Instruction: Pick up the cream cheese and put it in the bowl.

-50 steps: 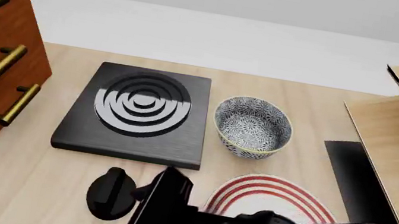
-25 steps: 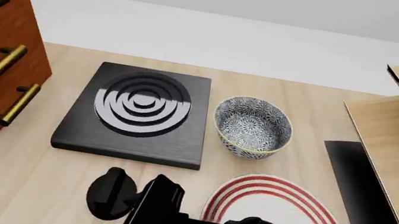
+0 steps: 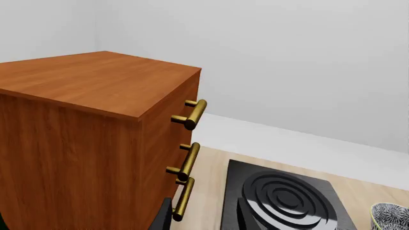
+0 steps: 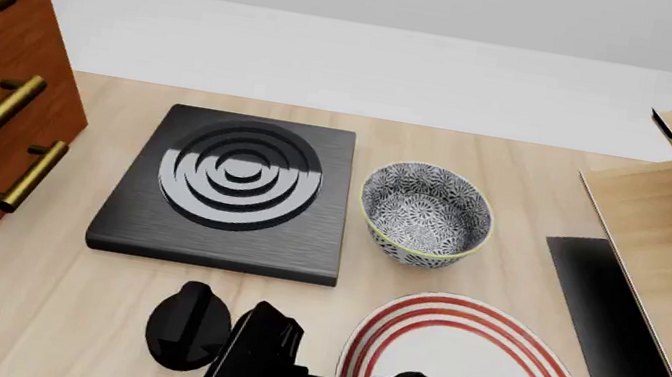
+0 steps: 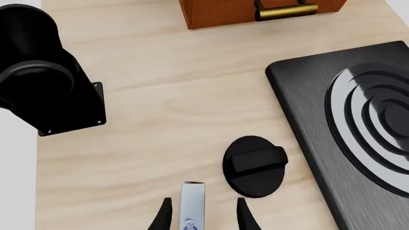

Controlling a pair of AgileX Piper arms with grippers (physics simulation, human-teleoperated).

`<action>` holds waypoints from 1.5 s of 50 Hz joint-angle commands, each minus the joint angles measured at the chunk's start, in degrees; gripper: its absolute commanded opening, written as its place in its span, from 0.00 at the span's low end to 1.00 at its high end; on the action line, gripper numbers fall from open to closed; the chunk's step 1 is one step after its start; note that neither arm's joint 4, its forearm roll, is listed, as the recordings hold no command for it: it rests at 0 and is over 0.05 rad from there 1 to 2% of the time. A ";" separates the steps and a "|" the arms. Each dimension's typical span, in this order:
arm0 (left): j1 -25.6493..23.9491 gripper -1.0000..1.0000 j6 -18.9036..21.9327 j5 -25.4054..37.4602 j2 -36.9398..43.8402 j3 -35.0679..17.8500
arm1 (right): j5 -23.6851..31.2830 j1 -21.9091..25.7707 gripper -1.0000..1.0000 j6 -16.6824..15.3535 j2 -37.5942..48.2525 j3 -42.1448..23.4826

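Low over table, right gripper (image 5: 200, 216) fingers straddling cream cheese (image 5: 191, 206)

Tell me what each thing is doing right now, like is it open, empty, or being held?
cream cheese: lying on the table between the open fingers, not lifted.
right gripper: open, straddling the cream cheese.
bowl: upright, empty.
striped plate: flat, empty, partly hidden by the right arm.
stove knob: lying on the table.
cabinet drawers: closed.
left gripper: partly in view.
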 commanded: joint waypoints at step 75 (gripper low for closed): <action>-1.41 1.00 -0.40 -0.05 0.00 0.56 | -2.91 0.86 1.00 4.19 7.68 -2.01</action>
